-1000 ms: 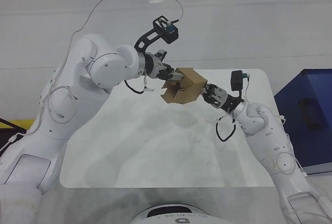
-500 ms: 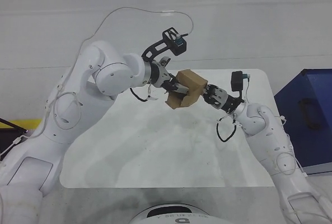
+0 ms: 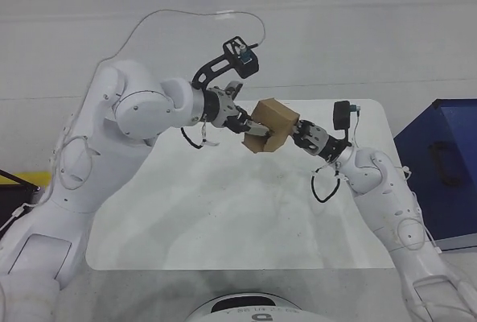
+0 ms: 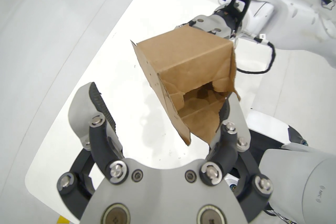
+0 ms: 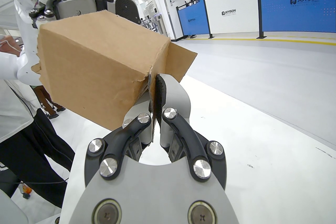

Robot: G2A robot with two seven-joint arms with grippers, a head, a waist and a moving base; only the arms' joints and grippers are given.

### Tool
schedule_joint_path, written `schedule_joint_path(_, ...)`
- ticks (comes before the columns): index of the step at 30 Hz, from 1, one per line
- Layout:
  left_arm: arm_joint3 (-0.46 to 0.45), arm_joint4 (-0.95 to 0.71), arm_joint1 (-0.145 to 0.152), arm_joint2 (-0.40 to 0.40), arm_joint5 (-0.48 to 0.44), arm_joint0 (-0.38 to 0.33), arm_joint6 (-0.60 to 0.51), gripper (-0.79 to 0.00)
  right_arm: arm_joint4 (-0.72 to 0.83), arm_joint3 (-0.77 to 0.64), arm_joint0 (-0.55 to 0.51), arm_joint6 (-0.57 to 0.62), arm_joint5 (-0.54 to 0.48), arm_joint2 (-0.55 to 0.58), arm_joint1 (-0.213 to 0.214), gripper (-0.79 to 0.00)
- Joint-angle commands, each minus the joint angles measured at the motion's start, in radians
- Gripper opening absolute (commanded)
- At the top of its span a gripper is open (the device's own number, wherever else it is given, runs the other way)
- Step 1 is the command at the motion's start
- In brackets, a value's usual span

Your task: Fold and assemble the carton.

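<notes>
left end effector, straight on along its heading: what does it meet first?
The carton: its open, partly folded end lies straight ahead of the left end effector, one finger against a flap; exact gap unclear.

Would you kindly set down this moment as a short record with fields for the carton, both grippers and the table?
carton: brown cardboard, partly folded, one end open, held in the air between the two grippers
place: above the far part of the white table
left gripper: jaws wide apart at the open end, one finger against the carton's edge
right gripper: jaws shut on a cardboard panel at the opposite end
</notes>
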Motion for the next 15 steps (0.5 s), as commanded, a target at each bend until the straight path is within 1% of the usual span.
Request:
schedule_joint_path(1, -0.024, -0.037, 0.014, -0.062, -0.020, 0.040, 0.005, 0.000, 0.006, 0.001, -0.001, -0.003, 0.007, 0.001, -0.001, -0.785)
schedule_joint_path(4, -0.055, -0.062, 0.037, -0.166, -0.041, 0.117, 0.027, 0.000, 0.006, 0.001, -0.001, -0.003, 0.007, 0.001, -0.001, -0.785)
schedule_joint_path(6, -0.062, -0.033, 0.052, -0.234, -0.044, 0.179, 0.055, 0.000, 0.006, 0.001, -0.001, -0.003, 0.007, 0.001, -0.001, -0.785)
schedule_joint_path(9, -0.046, -0.054, 0.066, -0.308, -0.048, 0.261, 0.106, 0.000, 0.006, 0.001, -0.001, -0.003, 0.007, 0.001, -0.001, -0.785)
schedule_joint_path(12, -0.041, -0.035, 0.072, -0.329, -0.034, 0.298, 0.133, 0.000, 0.000, -0.025, -0.008, 0.004, 0.025, -0.003, -0.001, -0.785)
schedule_joint_path(15, -0.035, -0.024, 0.070, -0.306, -0.015, 0.310, 0.163, 0.000, -0.035, -0.051, -0.014, 0.005, 0.049, -0.003, -0.001, -0.785)
